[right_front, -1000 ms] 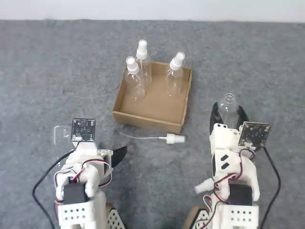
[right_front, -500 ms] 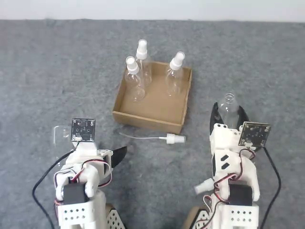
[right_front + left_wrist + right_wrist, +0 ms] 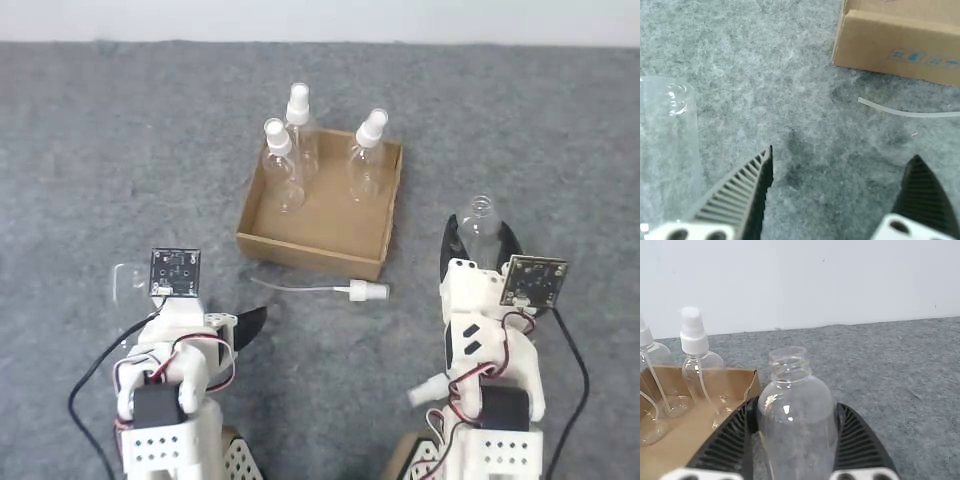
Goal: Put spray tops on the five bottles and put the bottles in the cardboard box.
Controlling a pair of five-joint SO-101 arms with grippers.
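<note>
Three capped bottles [image 3: 283,180] crowd far side of cardboard box [image 3: 310,255], near half of box floor open, loose spray top [image 3: 366,291] lies lengthwise on table [image 3: 120,150] just before box's near wall, open table either side of box.

Grey bench under a white wall
The bench [image 3: 90,150] has a fuzzy, mottled grey covering across its whole top; a plain white wall [image 3: 320,18] runs along its far edge.

- We see three spray-topped bottles [image 3: 283,178] upright in the cardboard box's [image 3: 310,256] far end.
- A loose spray top [image 3: 366,291] lies just near of it.
- Our right gripper [image 3: 481,238] clasps an uncapped bottle [image 3: 481,214].
</note>
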